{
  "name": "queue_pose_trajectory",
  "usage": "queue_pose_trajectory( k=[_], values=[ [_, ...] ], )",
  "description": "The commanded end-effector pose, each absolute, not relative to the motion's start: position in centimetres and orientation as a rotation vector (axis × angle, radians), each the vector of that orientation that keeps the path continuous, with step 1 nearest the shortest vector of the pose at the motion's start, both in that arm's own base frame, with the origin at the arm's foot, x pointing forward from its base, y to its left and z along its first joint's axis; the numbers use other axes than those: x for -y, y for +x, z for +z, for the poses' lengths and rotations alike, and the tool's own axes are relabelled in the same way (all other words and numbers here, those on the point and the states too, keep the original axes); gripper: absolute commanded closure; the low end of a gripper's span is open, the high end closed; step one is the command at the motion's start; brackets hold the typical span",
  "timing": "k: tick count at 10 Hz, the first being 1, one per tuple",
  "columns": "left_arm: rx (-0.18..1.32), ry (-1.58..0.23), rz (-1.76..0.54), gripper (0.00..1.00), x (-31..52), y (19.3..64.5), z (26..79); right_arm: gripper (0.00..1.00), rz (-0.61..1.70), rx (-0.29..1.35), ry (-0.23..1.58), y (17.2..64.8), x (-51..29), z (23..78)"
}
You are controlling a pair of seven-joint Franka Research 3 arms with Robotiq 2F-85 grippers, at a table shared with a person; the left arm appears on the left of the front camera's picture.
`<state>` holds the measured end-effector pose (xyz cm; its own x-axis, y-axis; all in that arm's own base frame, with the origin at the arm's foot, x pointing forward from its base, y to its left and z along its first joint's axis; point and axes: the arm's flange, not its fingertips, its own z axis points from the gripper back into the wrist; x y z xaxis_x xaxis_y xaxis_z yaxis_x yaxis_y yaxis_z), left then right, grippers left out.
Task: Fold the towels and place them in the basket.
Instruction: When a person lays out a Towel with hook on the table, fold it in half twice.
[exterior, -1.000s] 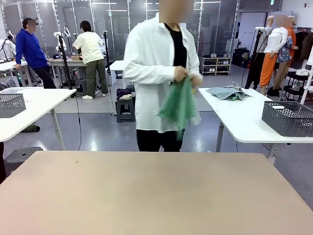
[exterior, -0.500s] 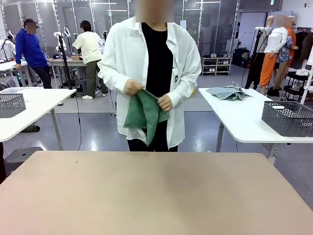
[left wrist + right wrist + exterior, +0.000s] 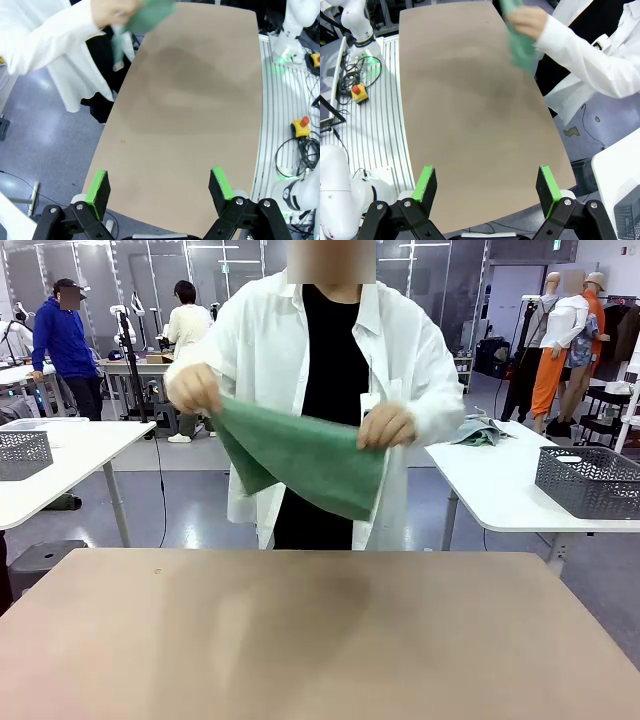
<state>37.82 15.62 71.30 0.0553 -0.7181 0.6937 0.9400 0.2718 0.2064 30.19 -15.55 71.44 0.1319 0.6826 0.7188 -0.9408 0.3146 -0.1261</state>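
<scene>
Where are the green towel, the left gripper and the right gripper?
green towel [image 3: 300,455], front view, middle of the spread cloth.
left gripper [image 3: 159,175], left wrist view, midway between its fingertips.
right gripper [image 3: 486,175], right wrist view, midway between its fingertips.

The green towel [image 3: 149,14] runs off the top edge of the left wrist view, and the person's hand [image 3: 112,11] gripping it there is smeared by motion. The right wrist view blurs the same cloth too, so its folds are probably beyond reading. The front view's bottom edge cuts off the counter [image 3: 320,640].
</scene>
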Motion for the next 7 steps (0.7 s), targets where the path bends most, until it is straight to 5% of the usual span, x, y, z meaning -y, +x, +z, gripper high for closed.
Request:
queue_pose_trajectory(
  k=[1,7],
  values=[
    [0.813,-0.343,-1.294,0.00,-15.63,37.77,71.37,0.00,1.228,0.787,0.405,30.04,15.43,71.39],
    [0.813,-0.343,-1.294,0.00,-15.63,37.77,71.37,0.00,1.228,0.787,0.405,30.04,15.43,71.39]
  ],
)
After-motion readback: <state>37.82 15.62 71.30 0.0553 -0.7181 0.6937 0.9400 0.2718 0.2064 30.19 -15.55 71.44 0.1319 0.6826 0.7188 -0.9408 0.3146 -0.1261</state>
